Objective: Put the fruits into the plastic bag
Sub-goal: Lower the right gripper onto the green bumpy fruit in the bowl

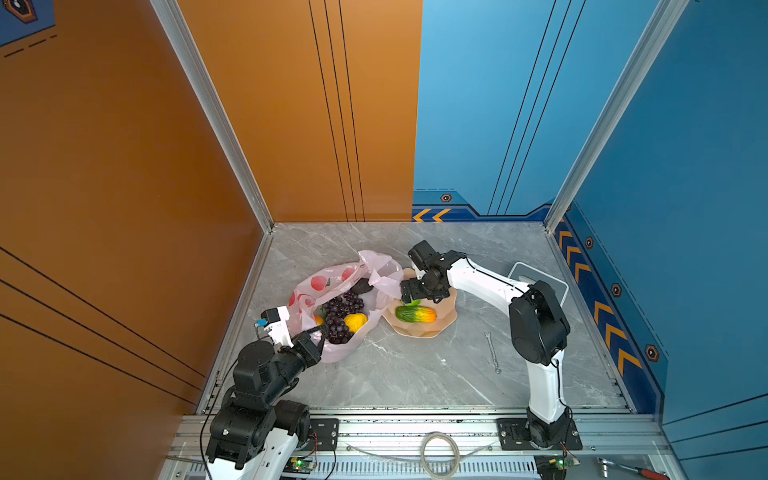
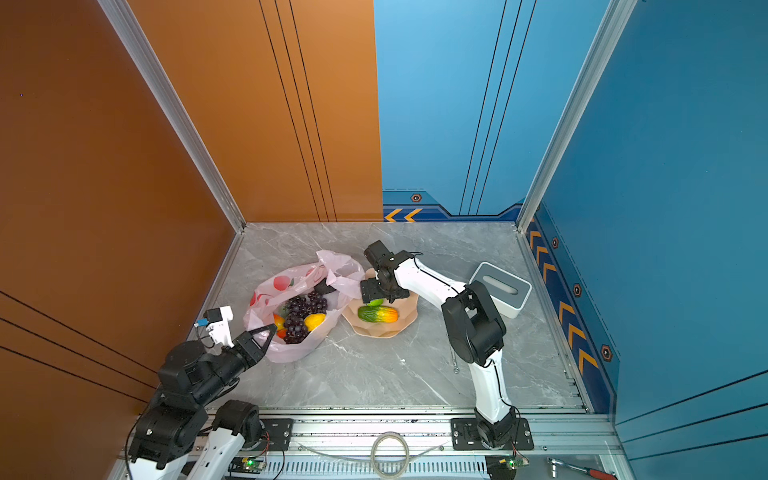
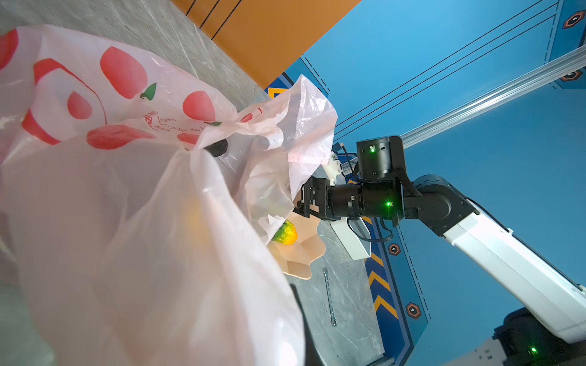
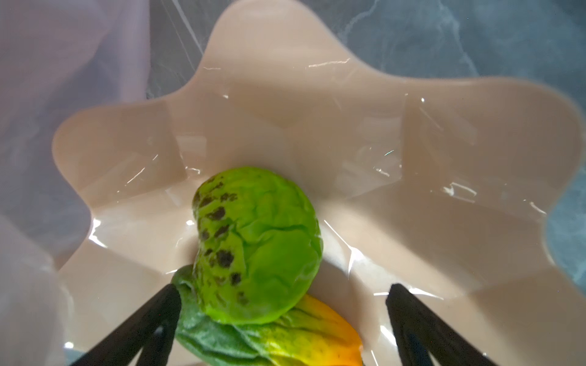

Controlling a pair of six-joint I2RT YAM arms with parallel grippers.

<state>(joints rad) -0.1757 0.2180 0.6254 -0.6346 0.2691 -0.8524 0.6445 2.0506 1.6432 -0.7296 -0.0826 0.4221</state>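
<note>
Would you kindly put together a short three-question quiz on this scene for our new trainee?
1. True or false: the right gripper is shut on the bumpy green ball.
2. Which fruit is in the plastic bag? A) lemon B) green-orange oblong C) bumpy green ball
3. How many fruits lie in the peach bowl?

Key: 1 false, its jaws stand open over the ball; 2 A; 3 two.
</note>
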